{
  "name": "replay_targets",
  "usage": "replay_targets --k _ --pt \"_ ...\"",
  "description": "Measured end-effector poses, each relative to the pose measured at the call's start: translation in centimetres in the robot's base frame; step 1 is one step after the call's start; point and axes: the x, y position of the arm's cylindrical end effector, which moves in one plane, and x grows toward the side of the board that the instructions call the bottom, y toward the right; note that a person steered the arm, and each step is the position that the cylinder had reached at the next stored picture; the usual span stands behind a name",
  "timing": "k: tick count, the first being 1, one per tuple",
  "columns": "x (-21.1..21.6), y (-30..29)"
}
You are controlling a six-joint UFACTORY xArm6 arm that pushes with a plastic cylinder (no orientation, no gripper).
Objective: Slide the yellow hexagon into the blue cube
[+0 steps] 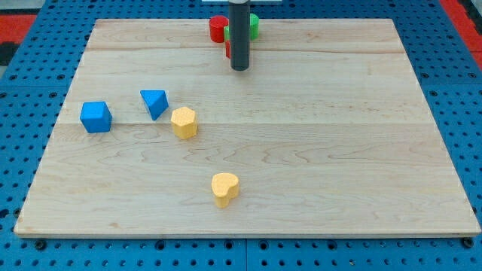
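The yellow hexagon (184, 122) lies left of the board's centre, just right of a blue triangular block (154, 102). The blue cube (96, 117) sits further to the view's left, apart from both. My tip (239, 68) is at the view's top centre, well up and to the right of the yellow hexagon, touching no block of the task.
A yellow heart-shaped block (224, 188) lies below centre. Behind the rod at the view's top sit a red block (218, 28), a green block (254, 25) and another red piece partly hidden. The wooden board (339, 150) rests on a blue pegboard.
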Motion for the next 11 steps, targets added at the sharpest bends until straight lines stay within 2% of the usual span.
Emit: replay_targets --k 1,3,4,6,7,8,9,11 --pt "5.4 1.0" --pt "12.2 -2.0" --pt "12.2 -8.0" --pt "11.9 -15.9" --pt "14.8 -14.8" --pt "15.9 -20.3" --pt "15.2 -22.3" --pt "11.1 -22.2"
